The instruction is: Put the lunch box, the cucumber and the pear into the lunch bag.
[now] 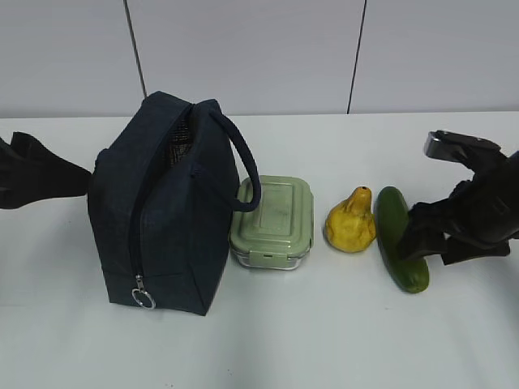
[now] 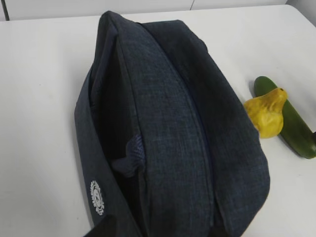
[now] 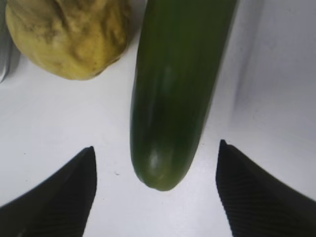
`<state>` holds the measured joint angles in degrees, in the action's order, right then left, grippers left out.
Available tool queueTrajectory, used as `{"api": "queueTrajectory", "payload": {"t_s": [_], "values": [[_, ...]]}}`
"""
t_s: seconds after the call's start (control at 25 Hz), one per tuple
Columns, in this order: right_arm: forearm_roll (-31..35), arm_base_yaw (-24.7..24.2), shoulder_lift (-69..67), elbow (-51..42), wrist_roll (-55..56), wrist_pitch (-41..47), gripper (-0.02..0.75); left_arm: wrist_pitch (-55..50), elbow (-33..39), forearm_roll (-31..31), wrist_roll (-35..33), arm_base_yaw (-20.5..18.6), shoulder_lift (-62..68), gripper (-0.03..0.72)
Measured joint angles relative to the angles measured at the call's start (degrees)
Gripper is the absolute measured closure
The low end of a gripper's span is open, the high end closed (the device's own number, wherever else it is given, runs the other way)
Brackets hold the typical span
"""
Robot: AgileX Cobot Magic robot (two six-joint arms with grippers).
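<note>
Right wrist view | we see right gripper [image 3: 155, 192] fingers spread astride smooth cucumber [image 3: 173, 89], untouched | bumpy pear [image 3: 66, 34] beside | left gripper's opening: cannot tell

Bright even light, soft shadows

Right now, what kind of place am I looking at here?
Probably a lab or test bench rather than a kitchen: a bare white table against plain grey wall panels, with a lunch bag, lunch box, pear and cucumber in a row.
</note>
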<state>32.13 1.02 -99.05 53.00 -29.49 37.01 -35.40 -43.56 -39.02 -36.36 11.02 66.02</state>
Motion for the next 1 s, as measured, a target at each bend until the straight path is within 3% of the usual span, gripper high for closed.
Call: {"api": "queueTrajectory", "payload": {"t_s": [1.0], "values": [[6.74, 0.00, -7.51, 2.01, -6.60, -1.47, 0.135, 0.20, 0.00, 0.50, -0.22, 0.00, 0.00, 0.346]]}}
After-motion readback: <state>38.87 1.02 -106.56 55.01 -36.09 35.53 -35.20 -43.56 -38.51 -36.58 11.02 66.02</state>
